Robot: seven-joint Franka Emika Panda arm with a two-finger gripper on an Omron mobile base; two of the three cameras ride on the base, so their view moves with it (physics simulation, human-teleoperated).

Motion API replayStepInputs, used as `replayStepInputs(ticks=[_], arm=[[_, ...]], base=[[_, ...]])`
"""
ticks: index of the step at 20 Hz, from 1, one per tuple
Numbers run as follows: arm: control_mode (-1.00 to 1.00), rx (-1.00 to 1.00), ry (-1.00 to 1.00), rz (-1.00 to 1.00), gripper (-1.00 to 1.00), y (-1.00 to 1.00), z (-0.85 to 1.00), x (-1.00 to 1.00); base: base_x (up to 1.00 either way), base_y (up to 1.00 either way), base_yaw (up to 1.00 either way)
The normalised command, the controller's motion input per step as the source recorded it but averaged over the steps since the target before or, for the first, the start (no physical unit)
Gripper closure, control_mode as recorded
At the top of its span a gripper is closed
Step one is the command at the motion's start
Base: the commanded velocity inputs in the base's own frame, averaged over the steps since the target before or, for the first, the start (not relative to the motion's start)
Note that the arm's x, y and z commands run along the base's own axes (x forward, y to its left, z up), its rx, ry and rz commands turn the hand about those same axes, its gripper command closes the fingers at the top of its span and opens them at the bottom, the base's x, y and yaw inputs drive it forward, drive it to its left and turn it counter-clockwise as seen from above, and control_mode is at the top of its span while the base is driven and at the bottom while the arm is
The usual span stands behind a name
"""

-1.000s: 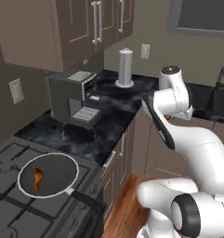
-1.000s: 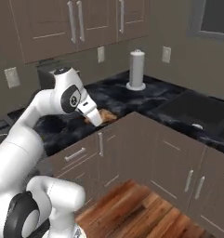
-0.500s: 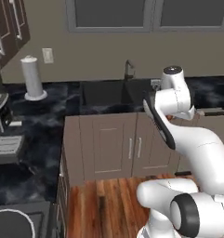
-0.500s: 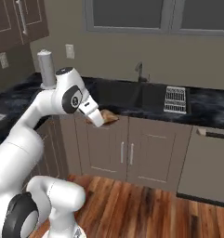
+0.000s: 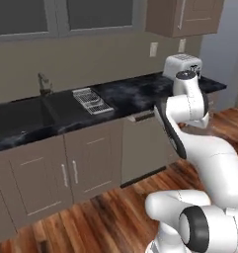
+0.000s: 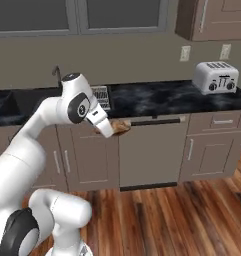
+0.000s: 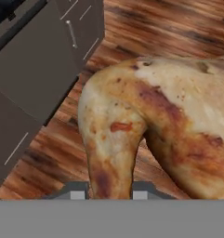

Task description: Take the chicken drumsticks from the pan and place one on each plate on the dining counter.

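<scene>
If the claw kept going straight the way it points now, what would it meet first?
Apart from the chicken drumstick the claw is gripping, probably the wooden floor in front of the grey cabinets; depth is unclear.

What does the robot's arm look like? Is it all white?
Mostly. The arm is smooth, glossy white, built of rounded tube-like segments with dark grey rings and round caps at the joints. Its fingers are small, with pale grey tips. No cables or markings show.
</scene>
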Motion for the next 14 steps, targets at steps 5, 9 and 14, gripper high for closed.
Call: replayStepInputs(ticks=[5,9,14], arm=[[1.0,0.0,0.0,0.0,1.0,0.0,0.0,0.0],[1.0,0.0,0.0,0.0,1.0,0.0,0.0,0.0],[1.0,0.0,0.0,0.0,1.0,0.0,0.0,0.0]], base=[[0.52,-0.97,-0.56],[0.51,-0.59,-0.64],[0.71,-0.35,-0.64]])
